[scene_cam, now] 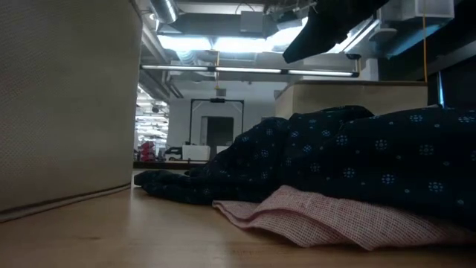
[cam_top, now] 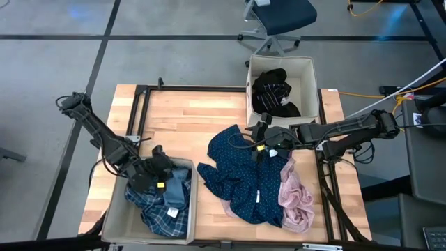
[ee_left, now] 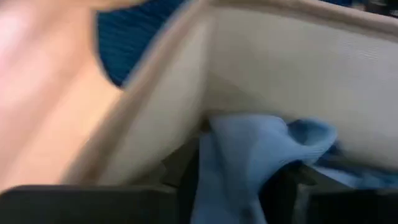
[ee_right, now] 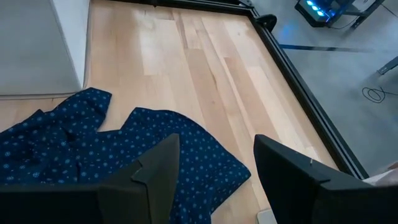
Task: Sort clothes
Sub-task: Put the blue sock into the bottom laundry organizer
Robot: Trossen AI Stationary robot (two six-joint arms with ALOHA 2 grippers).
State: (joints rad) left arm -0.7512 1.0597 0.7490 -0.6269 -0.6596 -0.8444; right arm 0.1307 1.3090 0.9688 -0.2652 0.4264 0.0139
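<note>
Dotted navy garment (cam_top: pixel 244 183) crumpled | pink waffle-knit garment (cam_top: pixel 296 199) beside

On your table (cam_top: pixel 174 115) two fabric boxes sit at opposite corners: one box (cam_top: pixel 182 237) at the near left, the other box (cam_top: pixel 312 73) at the far right. In the near-left box you have the plaid shirt (cam_top: pixel 162 215) with a small teal piece (cam_top: pixel 178 187) lying on top of it. The left gripper (cam_top: pixel 159 164) sits over that box, just above the teal piece. The far-right box holds a black garment (cam_top: pixel 273 92). Between the boxes, toward the right, the dotted garment (cam_top: pixel 247 178) lies spread on the tabletop, and the pink garment (cam_top: pixel 296 199) lies against its right edge, partly under it. The right gripper (cam_top: pixel 259 134) hangs above the dotted garment's far edge, just in front of the far-right box.
</note>
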